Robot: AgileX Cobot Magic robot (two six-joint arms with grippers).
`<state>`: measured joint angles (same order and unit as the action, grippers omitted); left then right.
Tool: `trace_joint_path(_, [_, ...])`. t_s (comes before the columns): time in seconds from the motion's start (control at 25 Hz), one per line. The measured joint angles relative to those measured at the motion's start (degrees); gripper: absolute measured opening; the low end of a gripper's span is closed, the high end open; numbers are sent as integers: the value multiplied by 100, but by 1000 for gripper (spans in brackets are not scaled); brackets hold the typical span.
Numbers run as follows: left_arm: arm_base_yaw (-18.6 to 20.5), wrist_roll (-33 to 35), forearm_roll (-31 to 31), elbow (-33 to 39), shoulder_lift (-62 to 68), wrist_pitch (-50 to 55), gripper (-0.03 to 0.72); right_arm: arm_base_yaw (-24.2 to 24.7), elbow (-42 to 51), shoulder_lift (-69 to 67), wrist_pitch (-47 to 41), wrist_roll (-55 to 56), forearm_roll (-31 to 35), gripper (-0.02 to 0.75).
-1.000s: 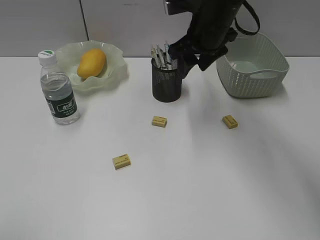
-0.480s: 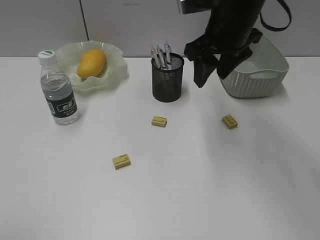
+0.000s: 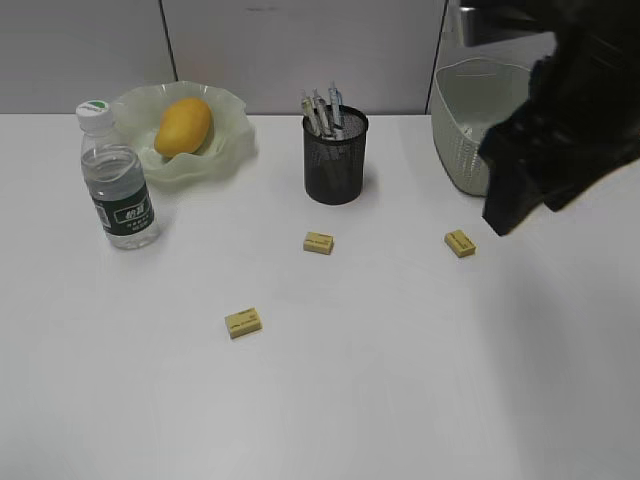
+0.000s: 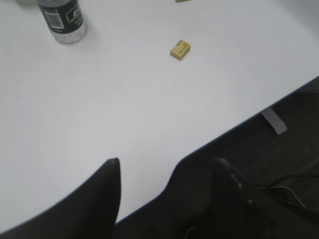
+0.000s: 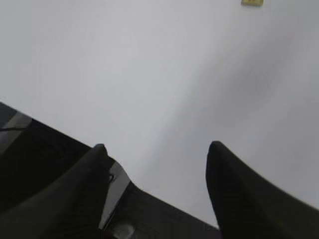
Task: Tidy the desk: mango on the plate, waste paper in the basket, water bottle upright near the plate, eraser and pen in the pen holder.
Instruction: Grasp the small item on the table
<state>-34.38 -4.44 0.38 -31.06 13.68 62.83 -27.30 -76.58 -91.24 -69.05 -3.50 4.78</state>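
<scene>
The mango (image 3: pixel 183 125) lies in the plate (image 3: pixel 236 108) at the back left. The water bottle (image 3: pixel 118 180) stands upright in front of the plate, and its lower part (image 4: pixel 62 17) shows in the left wrist view. The black pen holder (image 3: pixel 335 165) has several pens (image 3: pixel 322 108) in it. Three yellow erasers (image 3: pixel 318 242) (image 3: pixel 460 243) (image 3: pixel 243 322) lie on the desk (image 3: pixel 350 400). My right gripper (image 3: pixel 498 212) hangs blurred in front of the basket (image 3: pixel 460 130); its jaws (image 5: pixel 157 148) are open and empty. My left gripper (image 4: pixel 167 164) is open and empty over the desk's front edge. The waste paper is out of view.
The desk's front edge (image 4: pixel 239 127) runs under both wrist cameras, with dark floor and cables beyond. One eraser (image 4: pixel 180 49) lies ahead of the left gripper, and another eraser (image 5: pixel 252 2) sits at the top of the right wrist view. My right arm hides the basket's right half.
My right arm has swung from beside the pen holder to the right and toward the front, now covering part of the basket. Nothing on the desk moved.
</scene>
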Motion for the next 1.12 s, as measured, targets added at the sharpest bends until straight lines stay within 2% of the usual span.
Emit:
trace_joint_path(0.36, [0, 0, -2, 0, 0, -6, 436, 0, 1991, 2178, 472, 78, 0, 489])
trace_joint_path(0.68, [0, 0, 14, 0, 0, -18, 436, 0, 3325, 3899, 749, 99, 26, 490])
trace_joint_path(1.12, [0, 0, 6, 0, 8, -122, 436, 0, 4442, 6252, 1080, 133, 43, 489])
